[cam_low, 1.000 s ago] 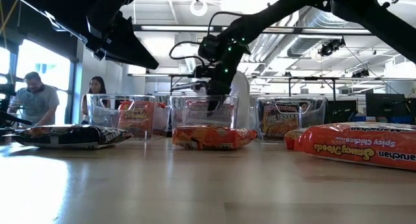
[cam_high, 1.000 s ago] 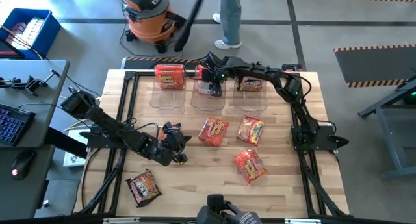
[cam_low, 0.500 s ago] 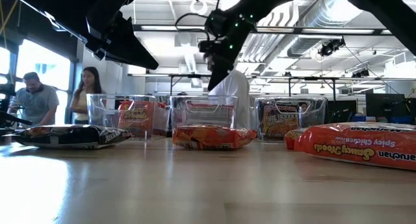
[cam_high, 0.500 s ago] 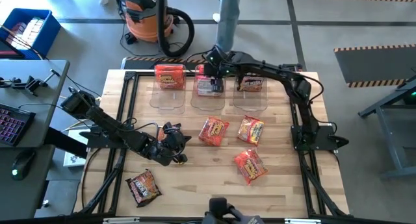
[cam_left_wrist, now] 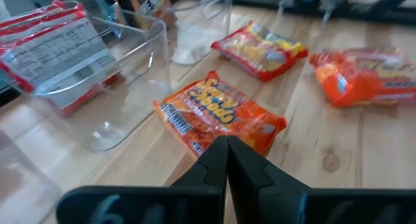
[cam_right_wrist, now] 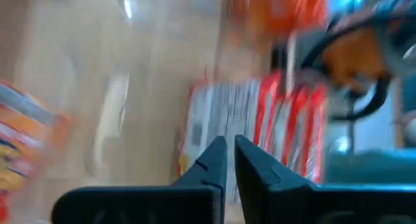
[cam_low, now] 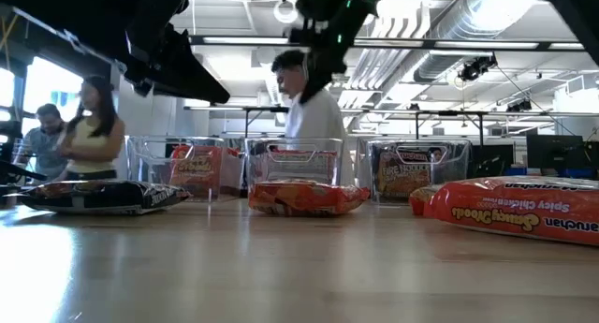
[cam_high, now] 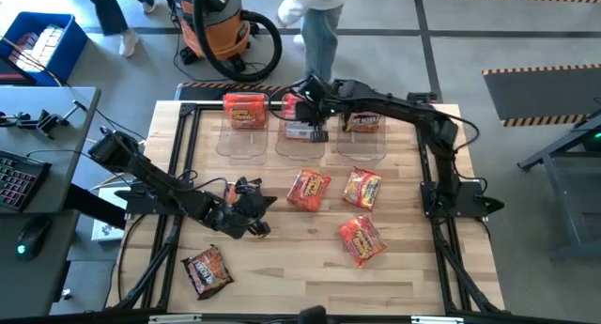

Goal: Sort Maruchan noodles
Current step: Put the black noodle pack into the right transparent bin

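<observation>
Three clear bins stand along the far edge. The left bin holds an orange packet, the middle bin a red-and-white packet, and the right bin a dark one. My right gripper hangs shut above the middle bin, clear of its packet. An orange packet, a yellow-orange one, an orange-red one and a dark one lie flat on the table. My left gripper is shut and empty, left of the orange packet.
Black frame rails run along the table's left and right sides. People stand and walk beyond the far edge, beside an orange shop vacuum. Bare wood lies open between the loose packets and the near edge.
My right gripper has risen out of the middle bin and now hangs well above its rim. The red-and-white packet stays in that bin. My left arm has kept still.
</observation>
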